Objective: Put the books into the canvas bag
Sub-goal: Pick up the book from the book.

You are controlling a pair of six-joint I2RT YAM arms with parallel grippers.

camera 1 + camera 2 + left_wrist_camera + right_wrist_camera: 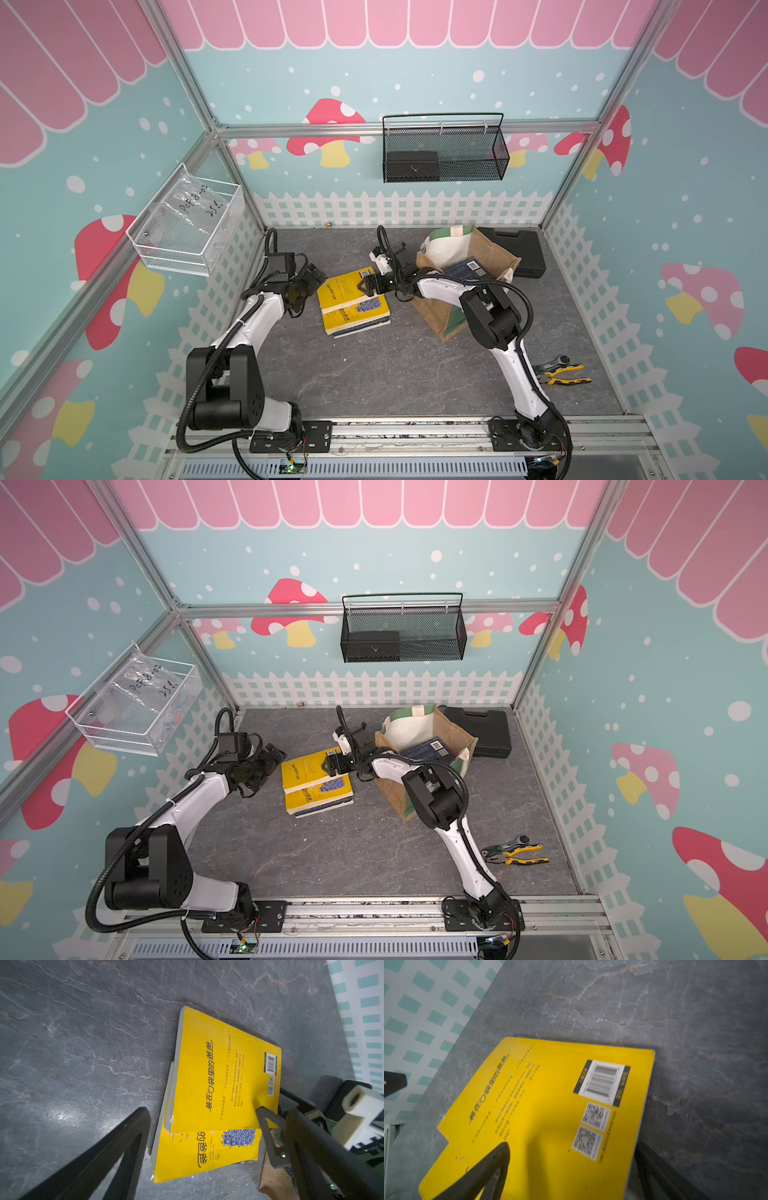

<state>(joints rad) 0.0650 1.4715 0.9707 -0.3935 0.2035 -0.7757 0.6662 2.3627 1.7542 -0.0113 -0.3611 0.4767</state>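
A small stack of books lies mid-table: a yellow book (341,287) (304,771) with its barcode side up rests on a second yellow book (360,314) (193,1155). My right gripper (366,285) (571,1167) is open over the top book's right edge. One finger (492,1167) is above the cover and the other is past the edge. My left gripper (309,277) (218,1111) is open just left of the stack, holding nothing. The tan canvas bag (488,249) (449,729) stands open to the right with a navy book (465,268) inside.
A black plastic case (517,251) lies behind the bag. Yellow-handled pliers (565,374) lie at the right front. A black mesh basket (444,156) hangs on the back wall and a white wire basket (187,226) on the left wall.
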